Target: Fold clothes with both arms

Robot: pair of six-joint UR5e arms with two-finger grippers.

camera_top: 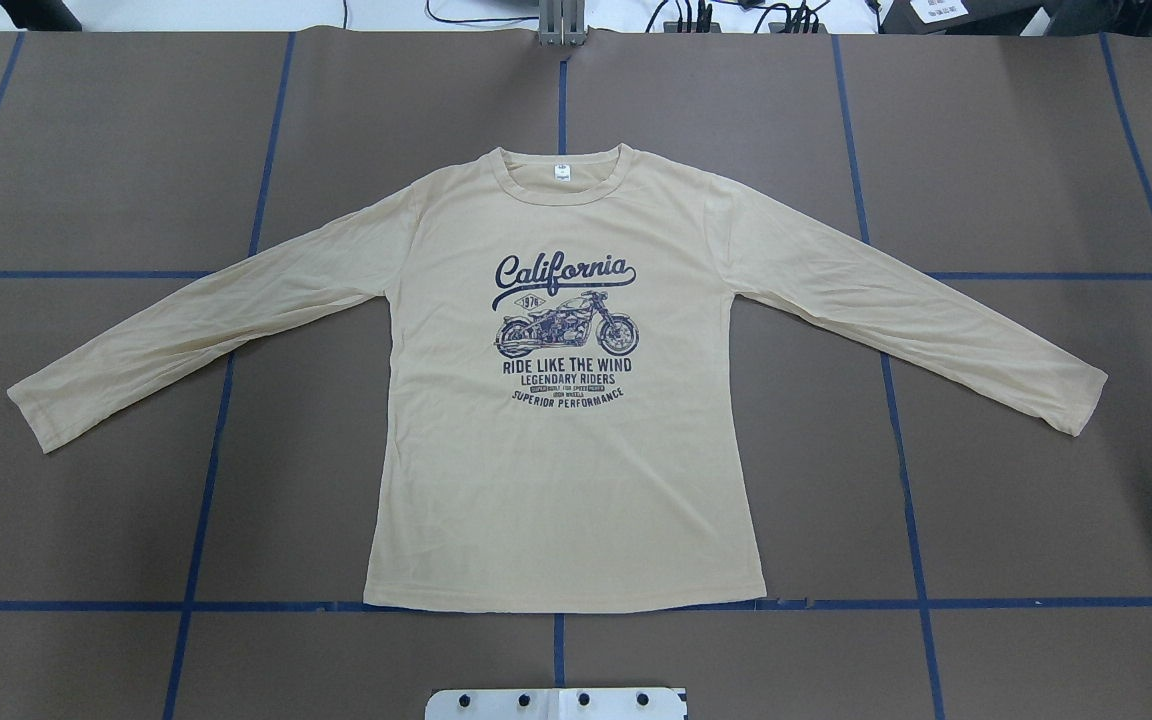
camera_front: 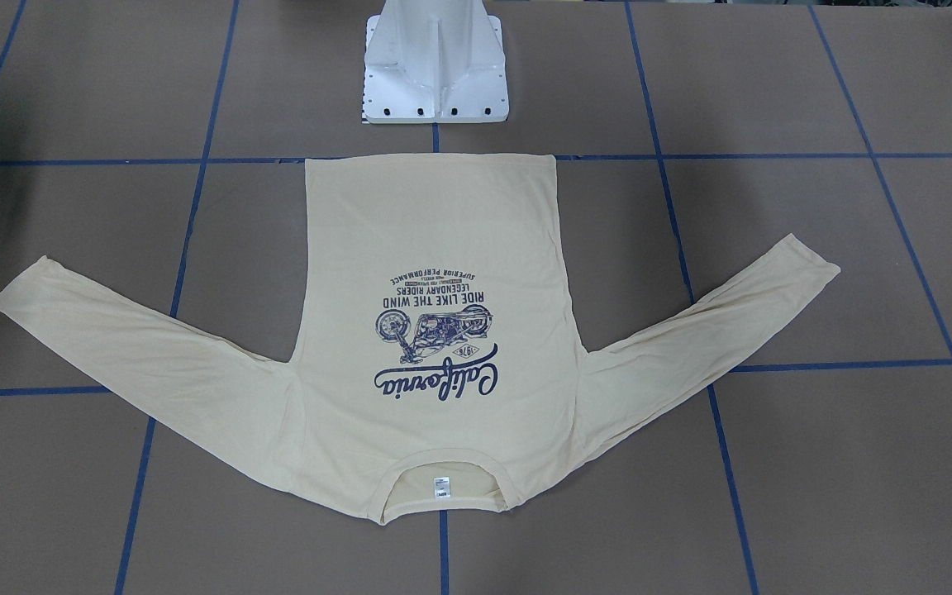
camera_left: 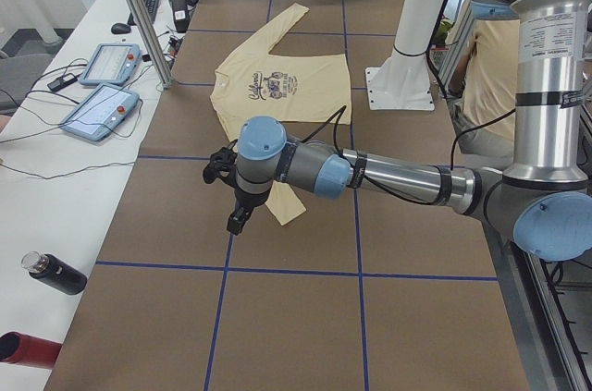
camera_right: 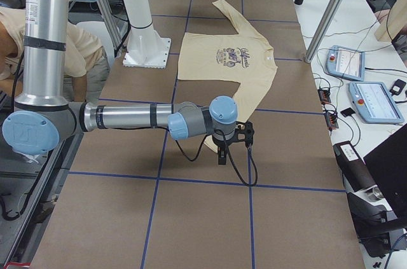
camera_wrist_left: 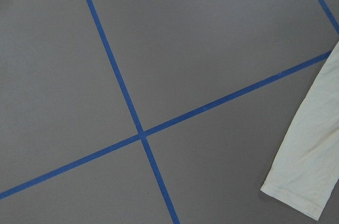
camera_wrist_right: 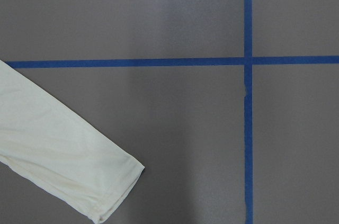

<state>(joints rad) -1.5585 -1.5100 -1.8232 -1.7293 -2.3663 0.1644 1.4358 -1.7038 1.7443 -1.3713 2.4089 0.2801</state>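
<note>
The T-shirt lies flat on the brown worktop. It is pale cream-yellow and long-sleeved, and its front faces up. Its hem is nearest my white pedestal and its collar is on the far side. The navy "California" motorcycle print is on the chest, and the small white neck label shows inside the collar. Both sleeves spread outward and slant back toward my side.

My left arm reaches out well above the worktop, with my left jaws pointing down. They hang out past the left cuff. From my left wrist, that cuff lies flat at the lower right, and a crossing of blue tape lines is nearer the middle. My left jaws show only from the table's end, so I cannot tell how far open they are, but they hold nothing.

My right arm mirrors this, stretched out above the worktop with my right jaws pointing down near the right cuff. From my right wrist, that cuff lies flat at the lower left, well apart from the tape crossing. I cannot tell how my right jaws are set either.

Beyond the shirt's far edge, off the brown surface, two tablet-like control pendants rest on a white bench, and a black bottle lies nearer the camera. A person in a yellow top stands behind my pedestal.
</note>
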